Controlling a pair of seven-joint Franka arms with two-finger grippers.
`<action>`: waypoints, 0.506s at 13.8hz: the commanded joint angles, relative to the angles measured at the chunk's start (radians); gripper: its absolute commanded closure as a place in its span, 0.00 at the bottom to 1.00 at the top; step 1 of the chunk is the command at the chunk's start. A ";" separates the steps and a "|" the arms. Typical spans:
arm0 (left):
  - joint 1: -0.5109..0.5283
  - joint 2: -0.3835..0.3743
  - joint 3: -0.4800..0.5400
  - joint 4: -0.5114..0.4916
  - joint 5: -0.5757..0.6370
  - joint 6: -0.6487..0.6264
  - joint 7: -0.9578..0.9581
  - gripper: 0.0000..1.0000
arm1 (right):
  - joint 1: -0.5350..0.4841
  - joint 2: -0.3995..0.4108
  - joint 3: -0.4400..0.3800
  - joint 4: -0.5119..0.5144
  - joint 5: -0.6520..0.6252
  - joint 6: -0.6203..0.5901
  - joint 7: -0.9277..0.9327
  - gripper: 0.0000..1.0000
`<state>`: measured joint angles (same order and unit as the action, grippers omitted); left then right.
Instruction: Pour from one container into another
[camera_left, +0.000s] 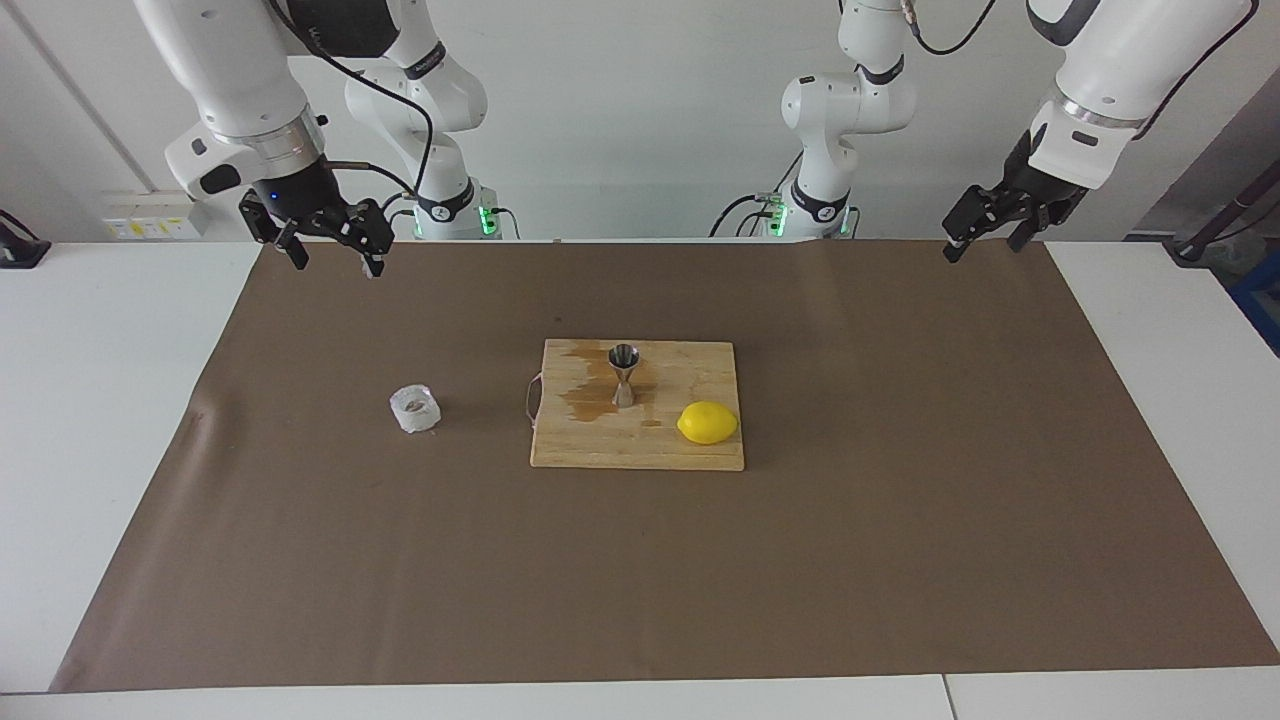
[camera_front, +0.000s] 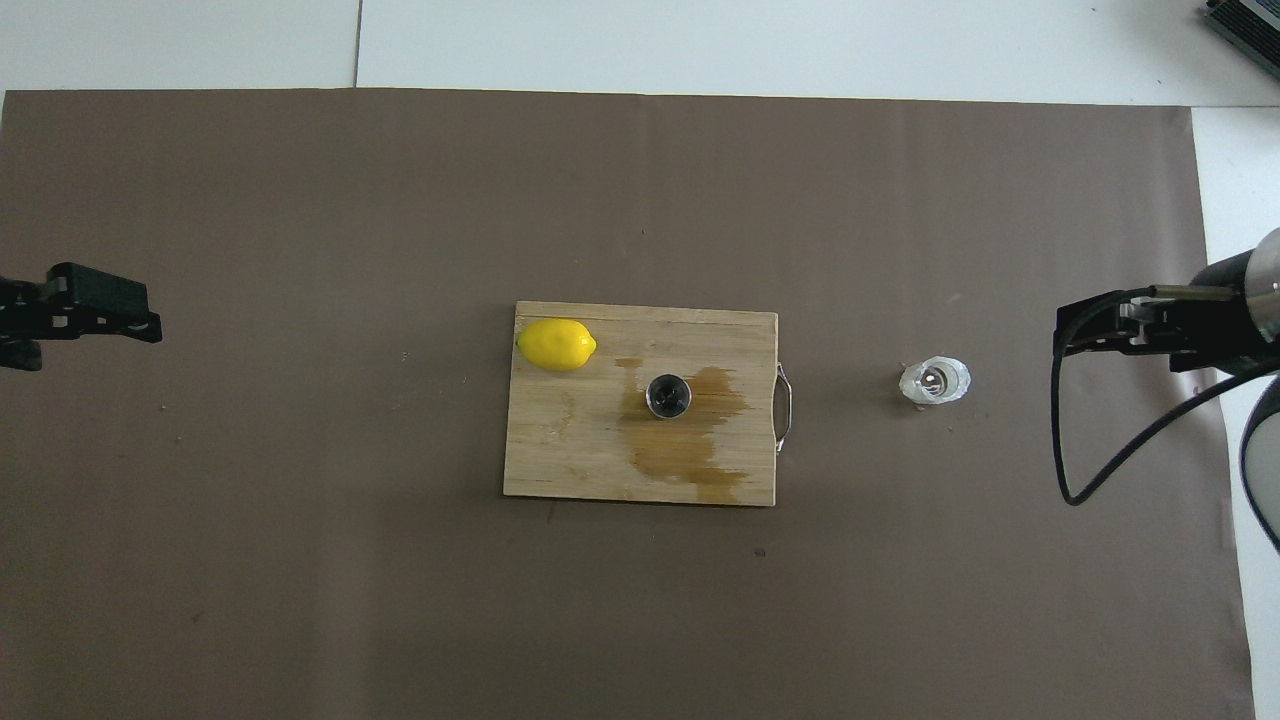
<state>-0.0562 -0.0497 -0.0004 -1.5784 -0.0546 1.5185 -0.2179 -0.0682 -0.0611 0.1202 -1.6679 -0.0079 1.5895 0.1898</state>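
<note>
1. standing upright on the brown surface: whitish cup (camera_left: 415, 409), beside the cutting board (camera_left: 700, 455), toward the right arm's end.
2. right jaws (camera_left: 330, 248): released, empty, raised over the surface, the nearer pair to the cup.
3. left jaws (camera_left: 985, 232): released, waiting.
4. jigger (camera_left: 624, 374): upright on the board.

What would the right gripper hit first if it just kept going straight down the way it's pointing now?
Most likely the brown paper cover near the robots' edge of the table. The right gripper hangs open and empty, pointing roughly down. The whitish cup sits farther from the robots, off that line, though depth is uncertain.
</note>
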 joint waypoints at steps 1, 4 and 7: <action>0.015 -0.030 -0.006 -0.034 -0.011 -0.003 0.000 0.00 | -0.008 -0.012 0.004 -0.026 -0.004 0.024 -0.013 0.00; 0.013 -0.030 -0.006 -0.034 -0.011 -0.003 0.000 0.00 | -0.008 -0.012 0.004 -0.024 -0.003 0.038 -0.013 0.00; 0.015 -0.030 -0.006 -0.034 -0.011 -0.003 0.000 0.00 | -0.007 -0.011 0.004 -0.023 -0.004 0.053 -0.012 0.00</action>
<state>-0.0562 -0.0497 -0.0004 -1.5784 -0.0546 1.5185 -0.2179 -0.0682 -0.0611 0.1202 -1.6738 -0.0079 1.6152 0.1898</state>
